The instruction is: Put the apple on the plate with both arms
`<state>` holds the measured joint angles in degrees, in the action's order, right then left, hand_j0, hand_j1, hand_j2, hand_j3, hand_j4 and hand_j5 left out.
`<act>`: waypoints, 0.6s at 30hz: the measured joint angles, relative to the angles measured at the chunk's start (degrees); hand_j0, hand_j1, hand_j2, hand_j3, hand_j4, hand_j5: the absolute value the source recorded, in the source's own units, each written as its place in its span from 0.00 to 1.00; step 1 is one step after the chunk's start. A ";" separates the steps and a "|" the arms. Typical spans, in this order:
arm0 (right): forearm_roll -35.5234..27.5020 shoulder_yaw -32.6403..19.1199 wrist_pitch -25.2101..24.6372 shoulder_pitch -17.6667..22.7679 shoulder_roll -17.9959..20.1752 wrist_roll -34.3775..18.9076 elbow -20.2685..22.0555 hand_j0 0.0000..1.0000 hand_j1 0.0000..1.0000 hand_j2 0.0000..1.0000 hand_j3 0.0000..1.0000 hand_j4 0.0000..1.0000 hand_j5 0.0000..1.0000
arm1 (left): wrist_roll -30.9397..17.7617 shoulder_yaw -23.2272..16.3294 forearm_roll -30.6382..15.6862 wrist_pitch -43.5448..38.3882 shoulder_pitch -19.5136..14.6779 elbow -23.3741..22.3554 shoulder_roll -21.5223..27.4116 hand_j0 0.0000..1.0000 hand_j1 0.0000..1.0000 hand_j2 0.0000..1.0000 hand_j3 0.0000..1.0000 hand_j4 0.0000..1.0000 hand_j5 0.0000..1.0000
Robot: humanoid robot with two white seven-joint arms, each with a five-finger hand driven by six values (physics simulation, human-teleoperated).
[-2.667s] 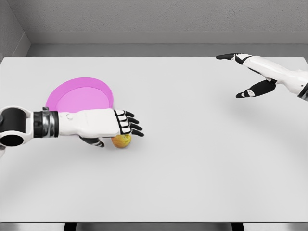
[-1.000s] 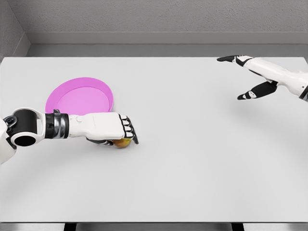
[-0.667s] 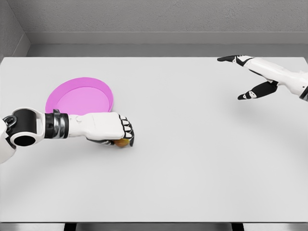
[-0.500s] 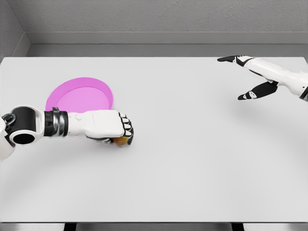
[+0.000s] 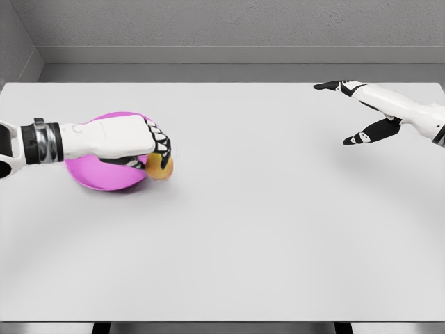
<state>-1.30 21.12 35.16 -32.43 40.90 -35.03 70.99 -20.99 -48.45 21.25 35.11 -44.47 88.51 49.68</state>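
A yellow-orange apple (image 5: pixel 160 167) is held in my left hand (image 5: pixel 154 149), whose fingers are curled around it. The hand and apple hover over the right edge of the pink plate (image 5: pixel 104 175), which my forearm largely covers. My right hand (image 5: pixel 351 111) hangs far off at the upper right with thumb and fingers spread, holding nothing.
The white table (image 5: pixel 264 229) stretches wide between the two arms. A grey wall runs along its far edge.
My left hand closed on the apple, lifted it off the table and carried it up and left over the plate's rim. The right arm stayed put.
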 measured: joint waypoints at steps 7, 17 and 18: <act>0.00 0.08 0.00 0.09 0.00 0.00 0.00 1.00 1.00 1.00 1.00 1.00 1.00 | 0.06 5.20 -1.52 0.01 0.53 -10.60 0.98 0.99 0.99 0.99 0.99 0.99 0.99; 0.00 0.09 0.00 0.62 0.00 0.00 0.00 1.00 1.00 1.00 1.00 1.00 1.00 | 0.35 5.47 -4.28 0.00 0.44 -7.11 -2.42 1.00 1.00 1.00 1.00 1.00 1.00; 0.00 0.09 0.00 0.62 0.00 0.00 0.00 1.00 1.00 1.00 1.00 1.00 1.00 | 0.31 5.19 -4.32 -0.01 0.26 -5.25 -3.93 1.00 1.00 1.00 1.00 1.00 1.00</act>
<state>-1.30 21.21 35.16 -31.82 40.90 -35.03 70.99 -20.68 -43.27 16.93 35.11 -44.21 83.26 45.75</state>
